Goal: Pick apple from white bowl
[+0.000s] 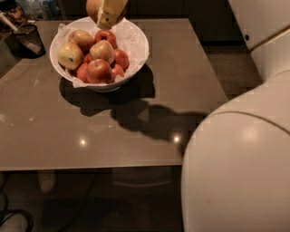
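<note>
My gripper (107,17) is at the top edge of the view, above the far rim of the white bowl (141,45). It is shut on the apple (92,8), pale gold with a reddish side, and holds it lifted clear of the bowl. A yellowish finger (110,10) covers the apple's front. The paper-lined bowl holds several more apples, among them a yellow one with a dark sticker (70,55) and a small red one (105,35).
The bowl stands on a glossy brown table (136,136). A dark mesh basket (26,40) sits at the table's far left. My white arm and body (244,158) fill the right and lower right of the view.
</note>
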Action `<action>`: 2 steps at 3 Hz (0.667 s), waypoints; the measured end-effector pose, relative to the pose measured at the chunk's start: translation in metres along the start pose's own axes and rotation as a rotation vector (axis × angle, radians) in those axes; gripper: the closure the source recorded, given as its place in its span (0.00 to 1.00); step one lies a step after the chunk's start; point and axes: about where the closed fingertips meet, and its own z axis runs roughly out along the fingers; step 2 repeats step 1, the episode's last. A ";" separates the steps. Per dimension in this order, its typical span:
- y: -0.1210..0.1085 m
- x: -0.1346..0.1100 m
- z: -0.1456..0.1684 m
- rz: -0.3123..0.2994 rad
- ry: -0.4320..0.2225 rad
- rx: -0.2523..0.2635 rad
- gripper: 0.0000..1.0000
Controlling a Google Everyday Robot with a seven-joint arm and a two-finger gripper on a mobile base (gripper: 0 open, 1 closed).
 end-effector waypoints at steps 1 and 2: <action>-0.002 -0.005 -0.001 -0.003 -0.012 0.017 1.00; -0.002 -0.005 -0.001 -0.003 -0.012 0.017 1.00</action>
